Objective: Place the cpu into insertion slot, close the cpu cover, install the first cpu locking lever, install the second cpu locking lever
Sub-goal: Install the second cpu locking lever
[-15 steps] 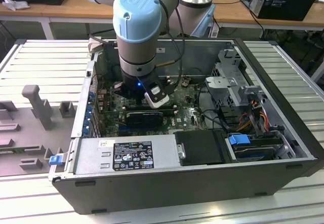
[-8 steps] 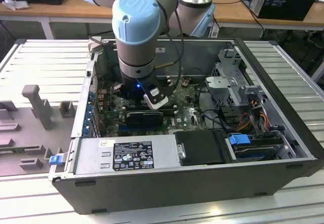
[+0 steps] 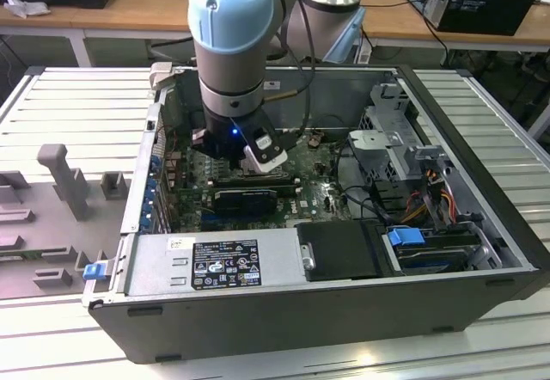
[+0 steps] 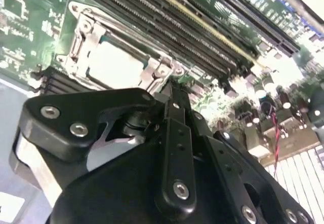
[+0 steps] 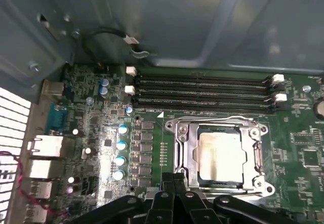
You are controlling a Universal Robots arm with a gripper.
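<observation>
In both wrist views the insertion slot [image 5: 185, 155] [image 4: 81, 44] sits on the green motherboard beside the long black memory slots. The cpu [image 5: 221, 153] [image 4: 114, 64] lies inside it, pale silver face up. The cpu cover [image 5: 253, 155] [image 4: 152, 69] lies flat over it, its square window framing the chip. A thin lever rod [image 5: 212, 118] runs along the frame's edge by the memory slots. My gripper [image 5: 173, 176] [image 4: 172, 88] is shut with nothing between its fingers. Its tips hover just off the socket's corner. In the exterior view the arm's wrist [image 3: 230, 135] reaches down into the open computer case.
Several memory slots [image 5: 202, 92] [image 4: 202, 21] run alongside the socket. A black oblong card [image 3: 247, 198] and a black drive bay [image 3: 339, 251] lie nearer the case front. Cables [image 3: 412, 199] crowd the exterior view's right. The case wall [image 5: 177, 21] rises behind the board.
</observation>
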